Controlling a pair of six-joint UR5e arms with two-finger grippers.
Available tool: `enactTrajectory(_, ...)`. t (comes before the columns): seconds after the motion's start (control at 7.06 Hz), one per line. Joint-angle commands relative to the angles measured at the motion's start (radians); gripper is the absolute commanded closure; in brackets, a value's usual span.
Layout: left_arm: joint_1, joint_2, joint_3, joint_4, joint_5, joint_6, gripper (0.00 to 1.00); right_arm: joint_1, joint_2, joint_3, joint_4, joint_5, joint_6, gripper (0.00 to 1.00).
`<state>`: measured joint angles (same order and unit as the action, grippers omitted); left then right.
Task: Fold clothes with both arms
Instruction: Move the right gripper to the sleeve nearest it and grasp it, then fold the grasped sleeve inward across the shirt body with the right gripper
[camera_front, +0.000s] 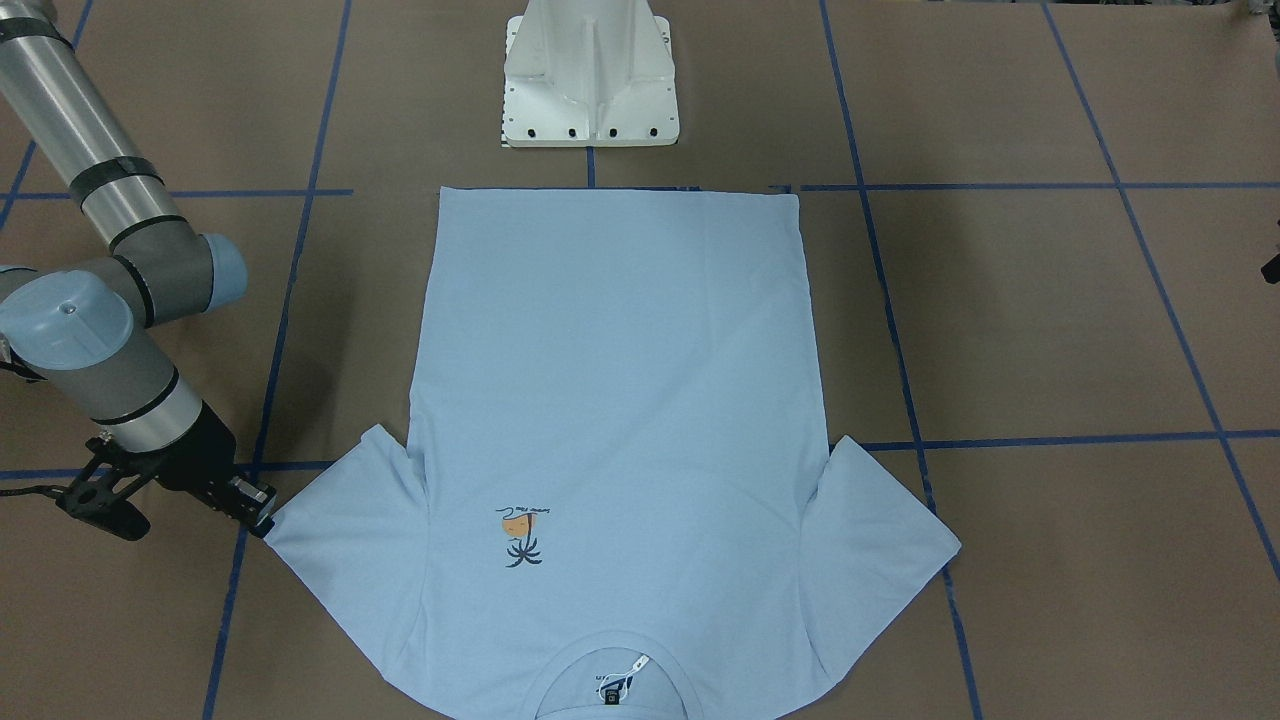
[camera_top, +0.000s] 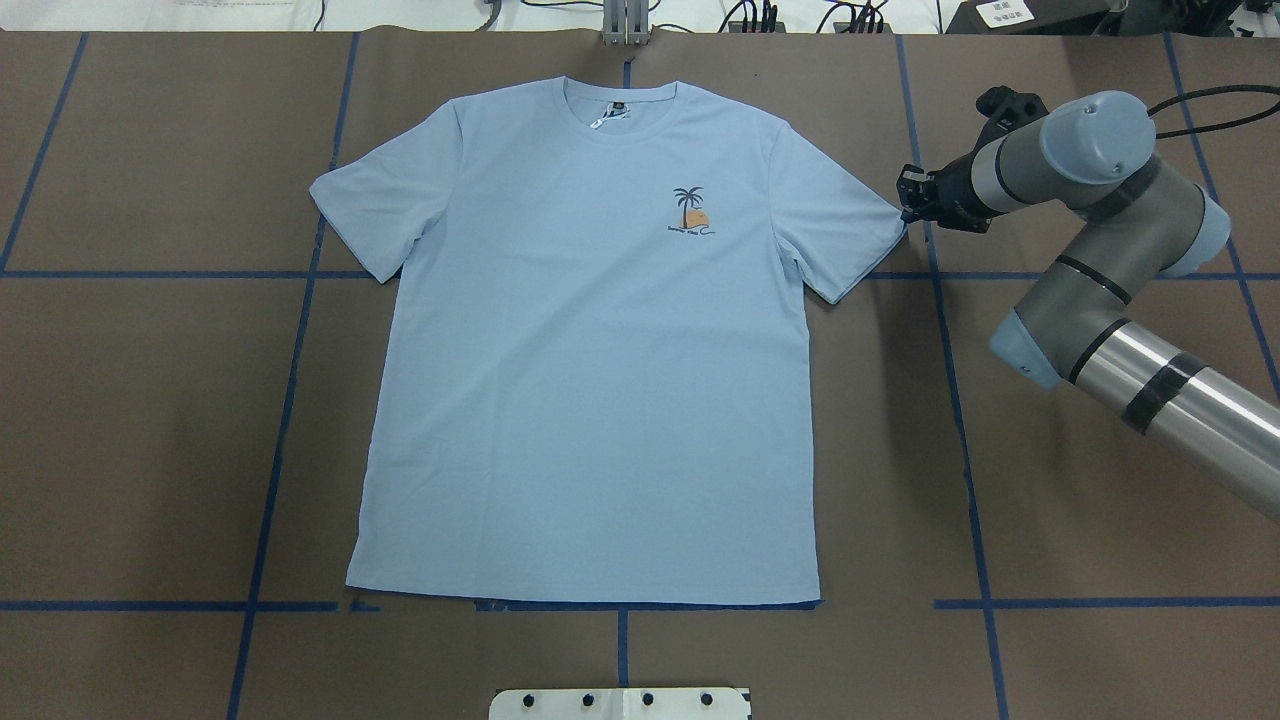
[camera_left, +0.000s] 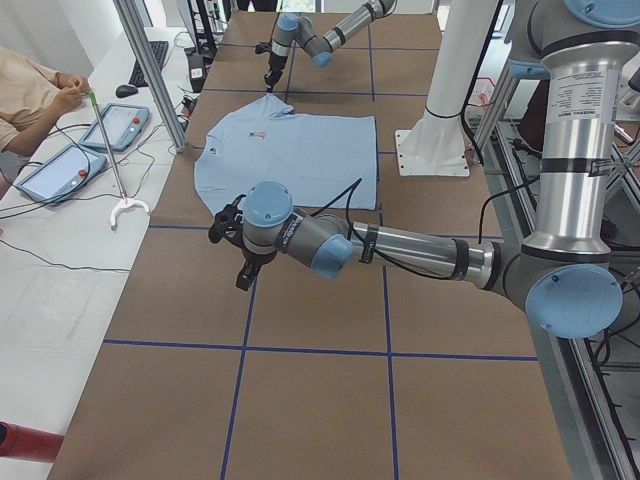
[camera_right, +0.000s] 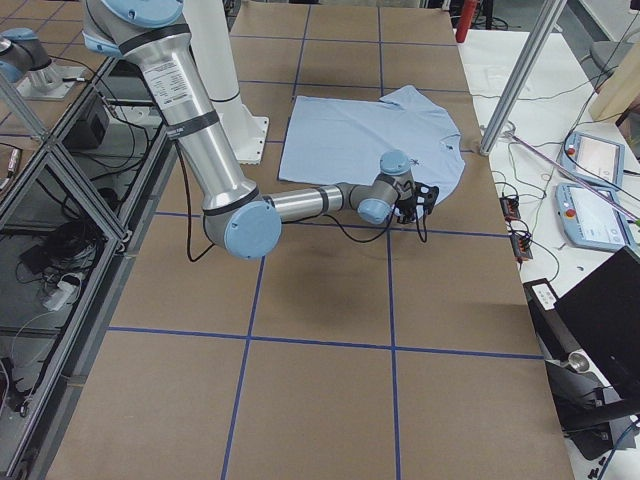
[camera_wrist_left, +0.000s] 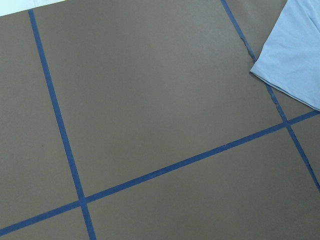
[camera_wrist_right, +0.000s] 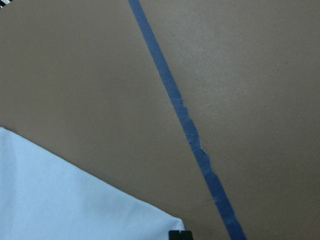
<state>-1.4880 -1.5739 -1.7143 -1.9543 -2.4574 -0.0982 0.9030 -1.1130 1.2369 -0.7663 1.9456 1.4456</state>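
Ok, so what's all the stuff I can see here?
T-shirt: 1, light blue, flat mid-table, palm print up.
Table: 1, brown, blue tape grid.
Base: 1, white, beyond the shirt's hem.
Tablets: 2, grey, side bench.
Person: 1, beige top, by the tablets.
Right arm: 1, silver-grey.
Right gripper: 1, black, at a sleeve corner.
Left arm: 1, silver-grey.
Left gripper: 1, black, over bare table near the other sleeve.

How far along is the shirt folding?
Nothing folded yet: the shirt lies flat, both sleeves spread. In hand: the right pincer is at one sleeve's tip; grip unclear. The left arm is off the shirt. All folds remain.
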Motion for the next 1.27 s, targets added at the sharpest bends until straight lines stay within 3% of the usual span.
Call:
enactTrajectory(0.0,0.0,0.0,-0.005,0.0,0.0,0.0,0.0,-0.004,0.01,0.065,-0.037,-0.002,0.004,1.0)
enactTrajectory(0.42,0.0,0.0,-0.008,0.0,0.0,0.0,0.0,-0.073,0.094,0.093,-0.071,-0.051,0.079,1.0)
enactTrajectory(0.71,0.0,0.0,-0.013,0.001,-0.002,-0.002,0.0,-0.154,0.267,0.089,-0.271,-0.156,0.114,1.0)
enactTrajectory(0.85,0.0,0.0,-0.01,0.002,-0.002,0.0,0.0,-0.188,0.306,0.078,-0.29,-0.196,0.136,1.0)
enactTrajectory(1.13,0.0,0.0,-0.005,0.0,-0.002,0.0,0.0,-0.219,0.434,-0.055,-0.289,-0.25,0.174,1.0)
